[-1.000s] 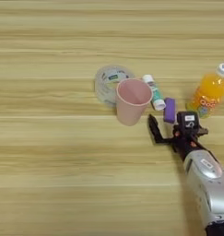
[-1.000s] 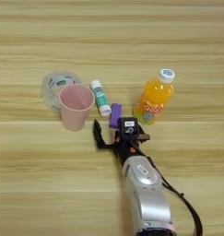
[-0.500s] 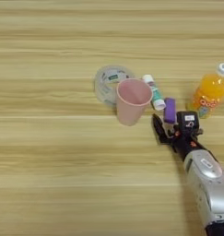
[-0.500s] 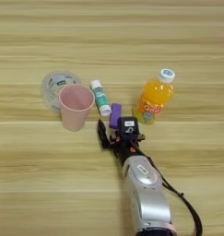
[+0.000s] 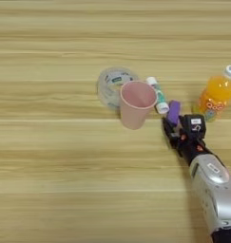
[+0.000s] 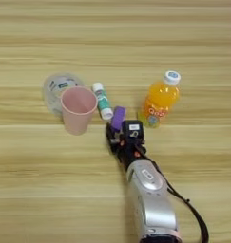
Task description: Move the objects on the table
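Pincer (image 6: 118,134) has closed in since a second ago: then the black fingers were spread wide just short of the small purple block (image 6: 118,117), half a second ago they were narrowing, now they sit drawn together at the block's near end. Looks like pinching the block's lower edge, but contact is partly hidden by the pincer body, so grip reads as likely, not certain. Block itself has turned slightly but not visibly lifted; it lies tilted on the surface (image 5: 50,180), just beside the glue stick (image 6: 102,100) at its 10 o'clock.

Other things unchanged: pink cup (image 6: 78,109) upright at 9 o'clock of the block, tape roll (image 6: 54,85) touching the cup's far-left side at 10 o'clock, orange juice bottle (image 6: 159,100) upright at 2 o'clock of the block, near but apart from the pincer. Silver forearm (image 6: 148,199) comes in from 6 o'clock.

Judgement: reach is done, grasp just forming; the block is the first object to be moved. Risk: glue stick and bottle are close, a lift could nudge either
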